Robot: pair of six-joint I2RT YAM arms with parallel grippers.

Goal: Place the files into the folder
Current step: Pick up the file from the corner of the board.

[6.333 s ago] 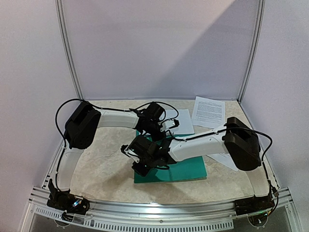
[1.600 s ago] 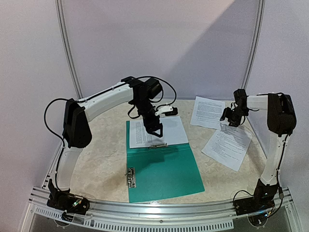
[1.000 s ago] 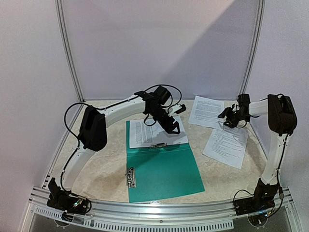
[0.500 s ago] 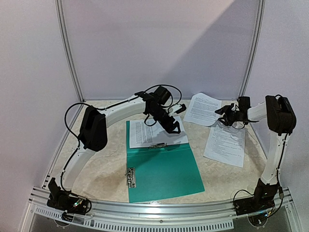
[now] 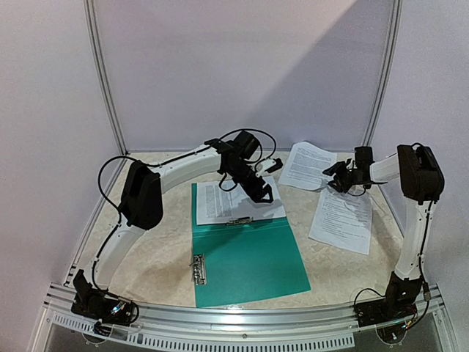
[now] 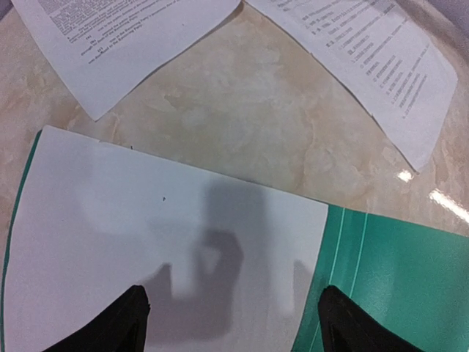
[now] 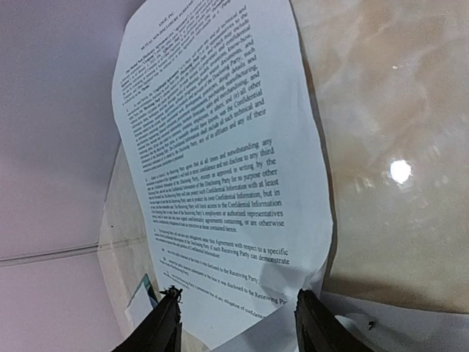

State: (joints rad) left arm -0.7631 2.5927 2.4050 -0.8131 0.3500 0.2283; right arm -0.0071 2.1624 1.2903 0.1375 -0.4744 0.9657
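Observation:
The teal folder [image 5: 249,257] lies open in the middle of the table, and one of the files [image 5: 234,199] rests on its far half. Over that sheet's right part hangs my left gripper [image 5: 262,194], open and holding nothing; the left wrist view shows the white sheet [image 6: 146,220] and teal folder [image 6: 396,257] beneath the gripper [image 6: 238,323]. My right gripper [image 5: 331,174] stands open at the near edge of a printed sheet [image 5: 302,165] at the back right. In the right wrist view that sheet [image 7: 220,147] curls up between the gripper's [image 7: 236,297] fingers.
Another printed sheet [image 5: 343,220] lies at the right, near the right arm. A metal clip [image 5: 198,268] sits on the folder's near left edge, and a second clip [image 5: 238,220] at the filed sheet's near edge. Walls enclose the table on three sides.
The right gripper has swung right to the back sheet's edge, and that sheet has slid a little left and buckled. The left arm has stayed over the folder.

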